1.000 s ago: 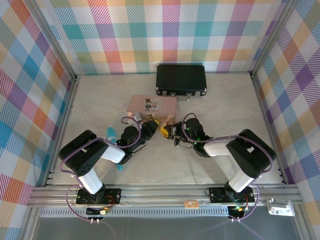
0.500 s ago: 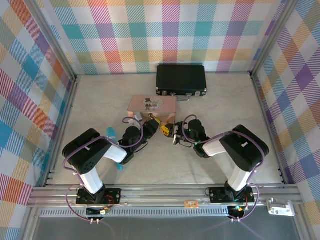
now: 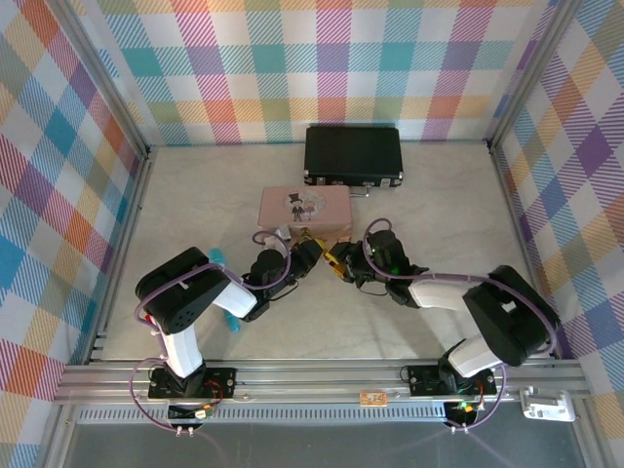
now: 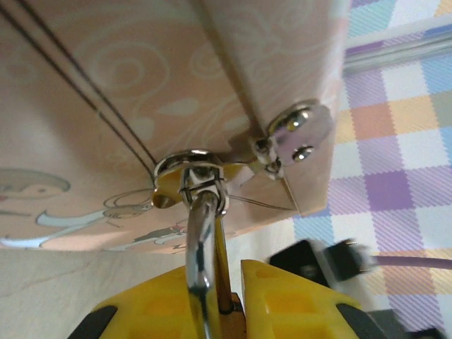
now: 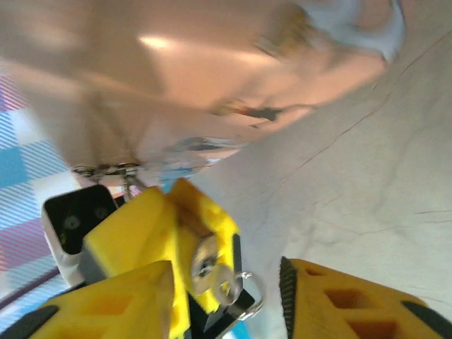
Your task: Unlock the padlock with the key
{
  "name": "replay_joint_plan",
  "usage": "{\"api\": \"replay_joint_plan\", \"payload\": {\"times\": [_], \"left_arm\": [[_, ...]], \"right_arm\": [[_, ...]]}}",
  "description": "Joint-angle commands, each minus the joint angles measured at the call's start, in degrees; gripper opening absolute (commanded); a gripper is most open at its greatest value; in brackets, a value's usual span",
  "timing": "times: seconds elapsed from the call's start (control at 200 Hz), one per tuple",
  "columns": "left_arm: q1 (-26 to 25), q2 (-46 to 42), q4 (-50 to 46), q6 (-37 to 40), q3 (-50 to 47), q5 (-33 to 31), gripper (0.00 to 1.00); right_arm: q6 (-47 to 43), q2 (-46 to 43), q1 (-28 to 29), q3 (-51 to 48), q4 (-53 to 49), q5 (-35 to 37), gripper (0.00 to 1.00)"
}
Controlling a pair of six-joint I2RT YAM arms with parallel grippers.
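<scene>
Table (image 3: 185, 205): pale, marbled surface, fenced by plaid walls (image 3: 292, 58) on three sides.
Black case (image 3: 353, 154): shut, lying flat at the far edge, near the back wall.
Pink tin (image 3: 304, 207): lid facing up, just in front of the case and apart from it.
Left gripper (image 3: 313, 252): reaching in from the left to the tin's near edge.
Right gripper (image 3: 339, 265): reaching in from the right, its yellow tips nearly meeting the left one's; what lies between is a small padlock.
Teal pen (image 3: 216, 256): partly under the left arm.
Metal rail (image 3: 312, 375): carries both arm bases.
</scene>
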Motion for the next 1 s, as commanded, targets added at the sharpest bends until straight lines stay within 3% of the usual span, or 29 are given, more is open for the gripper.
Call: {"api": "replay_joint_plan", "payload": {"times": [0.0,0.215,0.45,0.63,0.79,0.995], "left_arm": [[-1.0,-2.0,-3.4,1.0,2.0,2.3,0.0],[-1.3,-7.2,-25.1,6.3,5.3,0.9,0.0],[-1.7,-8.3,-42.0,11.2,9.1,1.5,0.02],[-1.9,-10.7,-48.1,14.1,9.7,-0.5,0.24],[-1.5,-14.5,-53.0,16.0,9.9,-2.9,0.55],[1.0,-24.5,-63.2,18.9,9.3,-6.7,0.7]], "right_arm": [[-15.7,-8.8,-0.2,2.5,-18.0,8.4,0.51],[-28.2,-23.9,-0.3,2.4,-33.9,20.5,0.59],[-37.8,-30.6,-0.3,2.8,-37.2,25.2,0.63],[-41.2,-27.9,-0.3,4.1,-36.0,22.0,0.64],[-41.4,-23.1,-0.1,6.0,-34.2,18.9,0.65],[-44.6,-15.7,4.7,10.4,-34.8,20.8,0.7]]}}
